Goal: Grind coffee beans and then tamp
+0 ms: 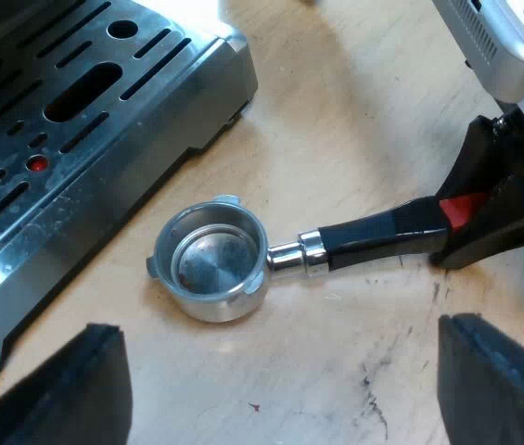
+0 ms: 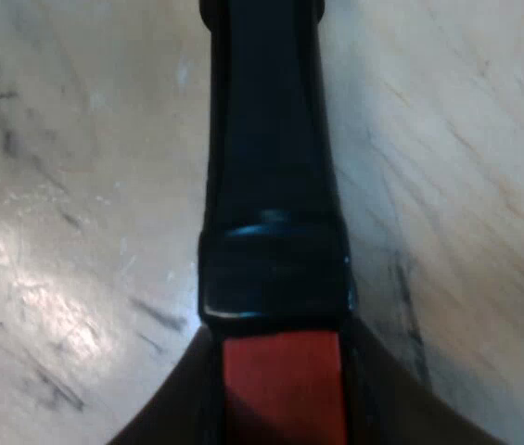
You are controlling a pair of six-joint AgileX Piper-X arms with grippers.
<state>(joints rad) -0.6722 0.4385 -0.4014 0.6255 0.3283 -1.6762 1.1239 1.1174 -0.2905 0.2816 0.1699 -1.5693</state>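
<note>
In the left wrist view, the metal holder [image 1: 211, 261] is seen lying flat on the wooden table [image 1: 354, 111], just beside the espresso machine [image 1: 67, 139], whose slotted drip tray [image 1: 20, 199] is near the basket. The basket is turned mouth up and looks bare of grounds (a dull metal floor is shown, nothing heaped), so grinding is judged not yet done. The handle [image 1: 377, 236] is pointed away from the machine, which leaves its red end [image 1: 463, 208] free to be reached, and the right gripper [image 1: 503, 209] is set around that end. The left gripper [image 1: 280, 357] is held above the table near the basket, its jaws spread wide with nothing between them. It is probably kept there to watch, clear of the handle.

In the right wrist view, the handle is seen close up over the table, with the red end nearest the camera. The right gripper's jaws are closed in on the red end from both sides, pinching it. A grip at this far end is judged sensible: the basket is left unobstructed, so the holder can be lifted and carried to the machine for grinding.
</note>
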